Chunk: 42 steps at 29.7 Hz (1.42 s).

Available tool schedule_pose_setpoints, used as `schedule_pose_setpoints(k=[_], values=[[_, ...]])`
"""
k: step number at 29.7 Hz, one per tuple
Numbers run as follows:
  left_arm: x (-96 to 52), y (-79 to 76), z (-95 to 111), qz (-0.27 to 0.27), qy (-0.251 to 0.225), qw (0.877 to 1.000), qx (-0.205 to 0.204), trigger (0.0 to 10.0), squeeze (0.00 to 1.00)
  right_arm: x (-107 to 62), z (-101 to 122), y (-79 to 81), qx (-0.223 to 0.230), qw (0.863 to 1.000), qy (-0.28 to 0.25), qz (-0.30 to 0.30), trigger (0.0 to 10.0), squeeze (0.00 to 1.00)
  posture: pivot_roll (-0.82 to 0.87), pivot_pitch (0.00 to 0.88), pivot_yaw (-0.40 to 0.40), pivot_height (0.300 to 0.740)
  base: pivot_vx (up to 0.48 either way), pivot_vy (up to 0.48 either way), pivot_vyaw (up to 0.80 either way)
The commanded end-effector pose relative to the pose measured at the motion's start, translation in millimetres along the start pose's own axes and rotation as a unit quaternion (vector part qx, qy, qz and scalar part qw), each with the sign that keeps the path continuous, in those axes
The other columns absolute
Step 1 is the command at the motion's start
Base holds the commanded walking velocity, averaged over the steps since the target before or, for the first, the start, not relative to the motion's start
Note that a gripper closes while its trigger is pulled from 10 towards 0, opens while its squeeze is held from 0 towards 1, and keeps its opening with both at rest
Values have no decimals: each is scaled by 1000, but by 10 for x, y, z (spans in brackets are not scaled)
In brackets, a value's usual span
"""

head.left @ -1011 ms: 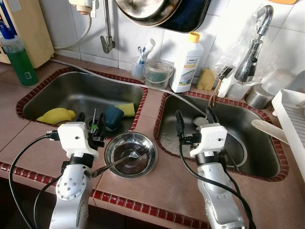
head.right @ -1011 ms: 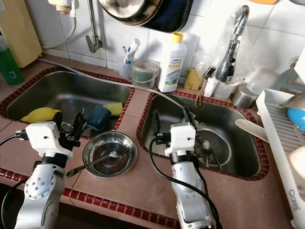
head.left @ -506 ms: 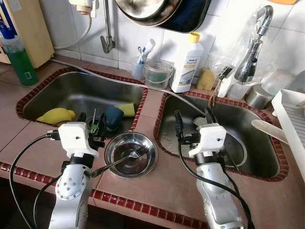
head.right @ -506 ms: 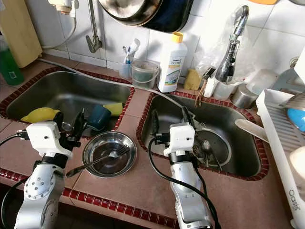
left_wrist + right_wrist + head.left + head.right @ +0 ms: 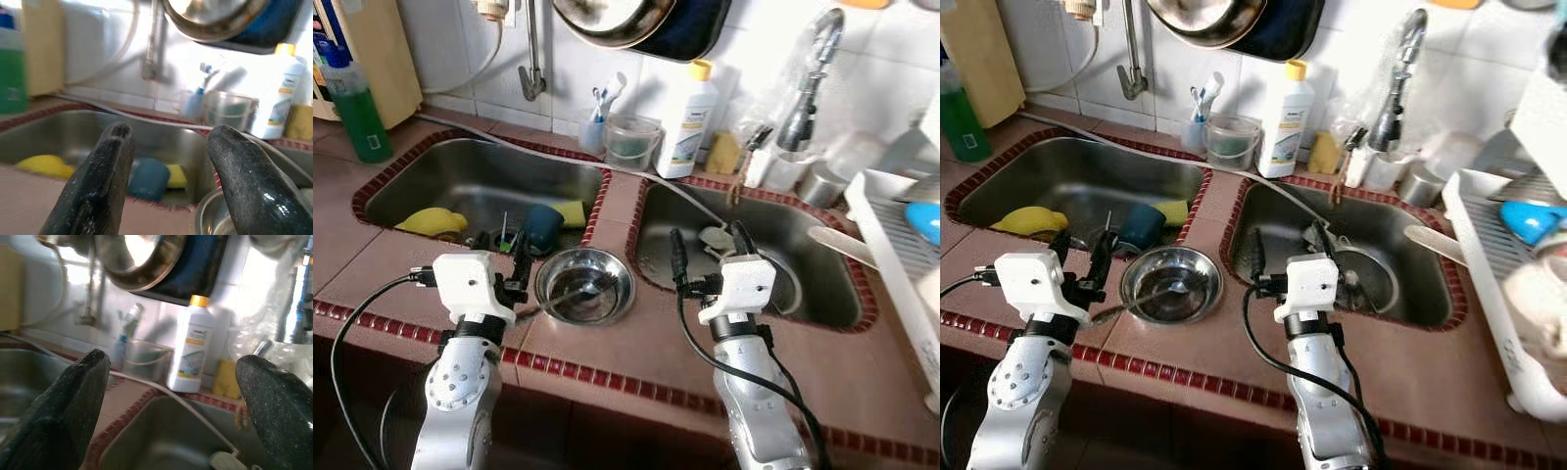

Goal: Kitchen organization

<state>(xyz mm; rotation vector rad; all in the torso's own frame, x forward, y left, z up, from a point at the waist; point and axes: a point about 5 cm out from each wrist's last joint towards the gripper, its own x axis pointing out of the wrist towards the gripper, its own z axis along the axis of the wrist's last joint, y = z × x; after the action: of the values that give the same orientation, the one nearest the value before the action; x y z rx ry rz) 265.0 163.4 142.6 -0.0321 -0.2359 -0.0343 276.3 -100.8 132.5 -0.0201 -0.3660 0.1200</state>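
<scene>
With both my left gripper (image 5: 502,257) and right gripper (image 5: 706,257) spread wide and empty, lower centre, I could knock the steel bowl (image 5: 584,285).

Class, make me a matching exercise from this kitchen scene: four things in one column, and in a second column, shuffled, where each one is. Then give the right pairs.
Things
1. steel bowl
2. blue cup
3. white detergent bottle
4. green liquid bottle

Places
A. inside the left sink basin
B. on the counter at the far left, by the wall
C. on the counter ledge between the two basins, near the front edge
D. on the ledge behind the sinks, against the tiled wall

Pairs: 1-C, 2-A, 3-D, 4-B
</scene>
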Motion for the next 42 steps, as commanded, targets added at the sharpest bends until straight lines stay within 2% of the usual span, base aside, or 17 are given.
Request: schedule_pose_setpoints(k=[1, 12, 20, 23, 28, 31, 38, 42], values=[[0, -38, 12, -8, 0, 1000, -3, 10000, 0, 8, 9, -35, -3, 1000, -1, -3, 10000, 0, -108, 0, -90, 732, -262, 0, 0], [13, -54, 15, -19, 1, 1000, 1, 10000, 0, 14, 8, -21, -1, 1000, -1, -3, 10000, 0, -110, 0, -85, 732, -72, 0, 0], [-33, -113, -37, -102, 14, 994, 37, 10000, 0, -72, -70, -23, -5, 999, 20, 34, 10000, 0, -108, 0, -85, 732, 0, 0, 0], [-39, -182, -36, -150, 14, 987, 61, 10000, 0, -106, -118, -47, -7, 998, 33, 45, 10000, 0, -107, 0, -86, 732, 0, 0, 0], [-16, -247, -15, -178, 9, 981, 73, 10000, 0, -131, -128, -7, -4, 997, 38, 63, 10000, 0, -112, 0, -78, 732, 0, 0, 0], [66, -298, 6, -216, 14, 973, 86, 10000, 0, -205, -115, 84, 15, 995, 45, 93, 10000, 0, -120, 0, -65, 732, 0, 0, 0], [332, -291, 125, -260, 23, 956, 135, 10000, 0, -267, -111, 75, 30, 994, 70, 84, 10000, 0, -131, 22, -57, 732, 0, 0, 0], [390, -297, 181, -277, 23, 948, 154, 10000, 0, -279, -74, 87, 35, 993, 68, 92, 10000, 0, -129, 36, -55, 732, 0, 0, 0]])
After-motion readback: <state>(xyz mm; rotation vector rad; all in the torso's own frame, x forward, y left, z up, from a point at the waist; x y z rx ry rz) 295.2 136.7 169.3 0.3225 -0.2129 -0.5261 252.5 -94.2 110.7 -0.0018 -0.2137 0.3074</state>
